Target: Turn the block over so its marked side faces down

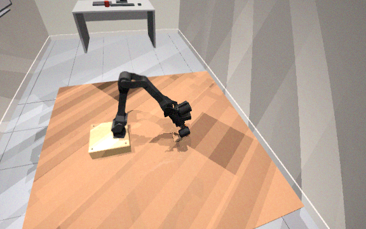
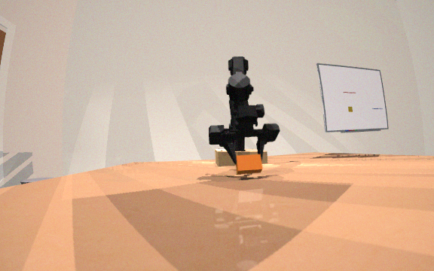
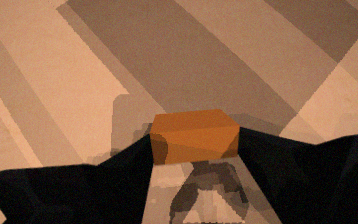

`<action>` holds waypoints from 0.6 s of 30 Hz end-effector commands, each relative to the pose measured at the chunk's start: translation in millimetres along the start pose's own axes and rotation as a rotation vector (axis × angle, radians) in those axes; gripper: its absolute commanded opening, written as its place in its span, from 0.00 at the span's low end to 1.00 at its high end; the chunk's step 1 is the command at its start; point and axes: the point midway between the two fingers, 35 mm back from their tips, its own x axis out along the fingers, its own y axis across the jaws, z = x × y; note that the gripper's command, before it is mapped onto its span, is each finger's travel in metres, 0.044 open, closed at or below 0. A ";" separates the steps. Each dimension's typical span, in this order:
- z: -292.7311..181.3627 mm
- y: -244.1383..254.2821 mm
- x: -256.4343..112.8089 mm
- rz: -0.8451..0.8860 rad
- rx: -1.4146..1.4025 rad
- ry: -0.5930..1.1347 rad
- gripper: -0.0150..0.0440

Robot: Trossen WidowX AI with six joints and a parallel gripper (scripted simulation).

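An orange block (image 2: 249, 164) (image 3: 195, 142) is held between the two black fingers of my gripper (image 2: 248, 158) (image 3: 192, 135) (image 1: 180, 135). The gripper is shut on it, one finger at each side. In the exterior view the block is slightly tilted and looks a little above the wooden table (image 2: 187, 241) (image 1: 113, 191). Its underside is hidden there. In the top view the gripper hides nearly all of the block. No marking can be made out on the faces that show, so I cannot tell which way the marked side faces.
The arm's pale base block (image 1: 108, 141) (image 2: 222, 158) stands on the table behind the gripper. Beyond the table's far edge, a grey desk (image 1: 116, 14) stands on the floor. A whiteboard (image 2: 353, 83) hangs on the wall.
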 end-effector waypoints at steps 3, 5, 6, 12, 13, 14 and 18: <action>-2.0 1.6 -5.6 0.005 0.000 -0.083 0.25; -2.0 1.6 -5.6 0.005 0.000 -0.083 0.25; -2.0 1.6 -5.6 0.005 0.000 -0.083 0.25; -1.0 0.3 5.2 0.003 0.002 -0.131 0.25; -0.9 -0.1 8.1 0.002 0.002 -0.145 0.25; -0.8 -0.4 10.8 0.002 0.003 -0.158 0.25; -1.0 -1.5 20.6 0.000 0.004 -0.213 0.25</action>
